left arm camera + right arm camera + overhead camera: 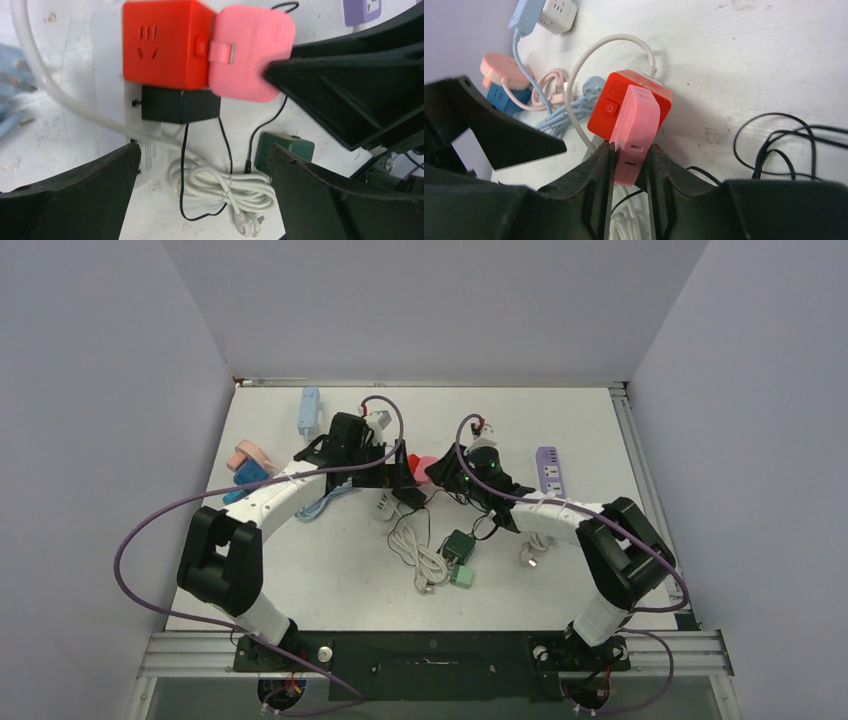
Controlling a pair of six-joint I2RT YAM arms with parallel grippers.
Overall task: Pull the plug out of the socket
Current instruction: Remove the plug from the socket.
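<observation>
A red cube socket (pixel 160 45) is held up above mid-table with a flat pink plug (pixel 250 50) seated against its side; the two are joined. In the right wrist view my right gripper (pixel 630 165) is shut on the pink plug (pixel 636 125), one finger on each flat face, with the red socket (pixel 604 112) just beyond. In the top view the right gripper (pixel 440 472) meets the socket (pixel 412 462) from the right. My left gripper (pixel 205 155) is open and wide, with only cable on the table between its fingers. It hovers next to the socket on its left (pixel 395 475).
A black adapter (pixel 180 104) lies near the socket, with a coiled white cable (pixel 225 187) and a green cube socket (pixel 285 150) nearby. A purple power strip (pixel 549 471) lies at the right. A light blue strip (pixel 309 412) and pink and blue plugs (pixel 248 462) lie at the left.
</observation>
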